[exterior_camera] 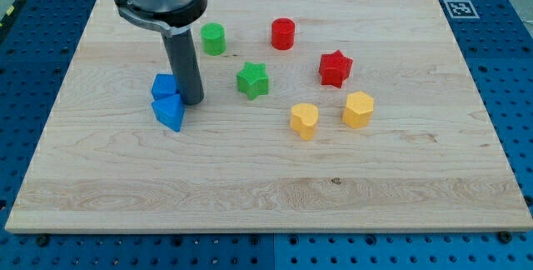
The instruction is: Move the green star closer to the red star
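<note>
The green star (251,80) lies near the board's middle, left of the red star (335,68), with a clear gap between them. My tip (192,102) rests on the board to the left of the green star, about a block's width away. It stands just right of the two blue blocks, close to the blue cube (165,86) and above the other blue block (169,112).
A green cylinder (214,38) and a red cylinder (283,33) sit toward the view's top. Two yellow blocks (304,121) (358,109) lie below the red star. The wooden board (266,195) lies on a blue perforated table. A tag marker (457,7) is at the top right.
</note>
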Robot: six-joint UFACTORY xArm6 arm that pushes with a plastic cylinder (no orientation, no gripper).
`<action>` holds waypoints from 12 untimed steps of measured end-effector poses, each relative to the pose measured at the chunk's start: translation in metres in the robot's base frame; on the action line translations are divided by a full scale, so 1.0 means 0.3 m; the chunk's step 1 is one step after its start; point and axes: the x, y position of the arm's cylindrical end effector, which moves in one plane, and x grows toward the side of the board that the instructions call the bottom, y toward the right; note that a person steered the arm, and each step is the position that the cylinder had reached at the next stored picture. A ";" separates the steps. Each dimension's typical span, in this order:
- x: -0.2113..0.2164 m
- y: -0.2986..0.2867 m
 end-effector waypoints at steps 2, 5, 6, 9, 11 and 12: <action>0.064 -0.016; 0.065 0.170; 0.065 0.195; -0.087 0.234; -0.173 0.307; -0.170 0.355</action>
